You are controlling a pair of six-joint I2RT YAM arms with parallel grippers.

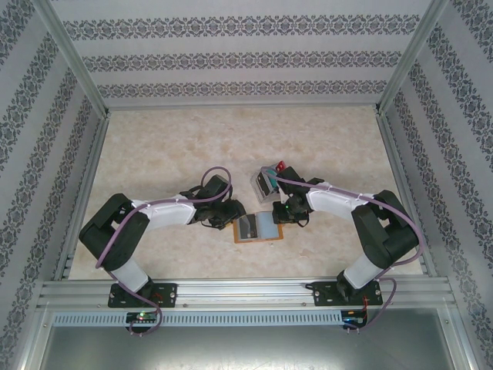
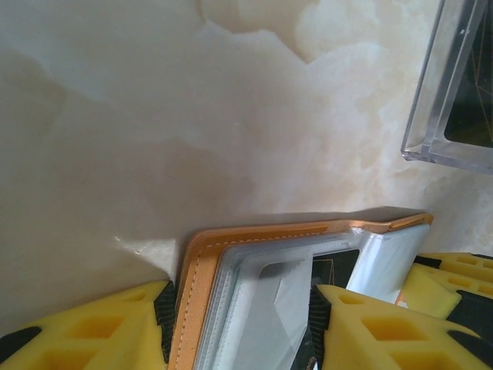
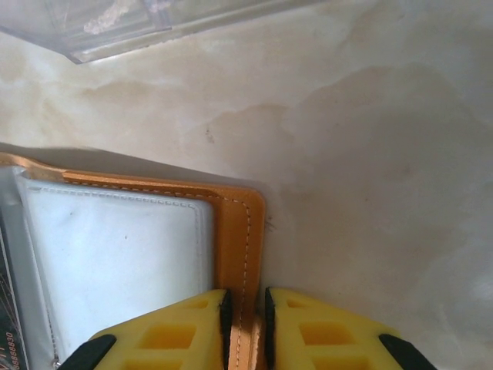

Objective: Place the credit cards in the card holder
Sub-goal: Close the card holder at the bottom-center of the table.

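From the top external view, the card holder [image 1: 258,228] lies open and flat toward the middle of the table's [image 1: 169,146] near edge. Its long axis runs parallel to that edge. The left gripper [image 1: 229,218] is at its left end and the right gripper [image 1: 286,218] at its right end. The credit cards [image 1: 280,165] sit just beyond it toward the far edge, in or against a clear box [image 1: 266,183], with a red one showing at the back. They lie closer to the right arm than to the left. We judge that this gap, from the holder outward to the cards, is what the next reach depends on.

In the left wrist view, the left gripper [image 2: 243,297] has its yellow foam-like fingers spread apart. The holder's stitched orange-tan border [image 2: 199,266] and its glossy grey-clear pockets lie between them. We see no pinch, though we cannot tell whether the pads press down. A dark card [image 2: 336,266] seems to sit behind one pocket. More yellow fingers [image 2: 454,274], which we take to be the other arm's, show at the right, and the clear box [image 2: 451,100] has a hard, sharp corner.

In the right wrist view, the right gripper [image 3: 246,304] is clenched on the holder's thin orange rim [image 3: 245,231], at its rounded right corner. The matte white-grey pocket [image 3: 123,247] lies flat against the marbled table, and the clear box [image 3: 115,23] sits at the far left.
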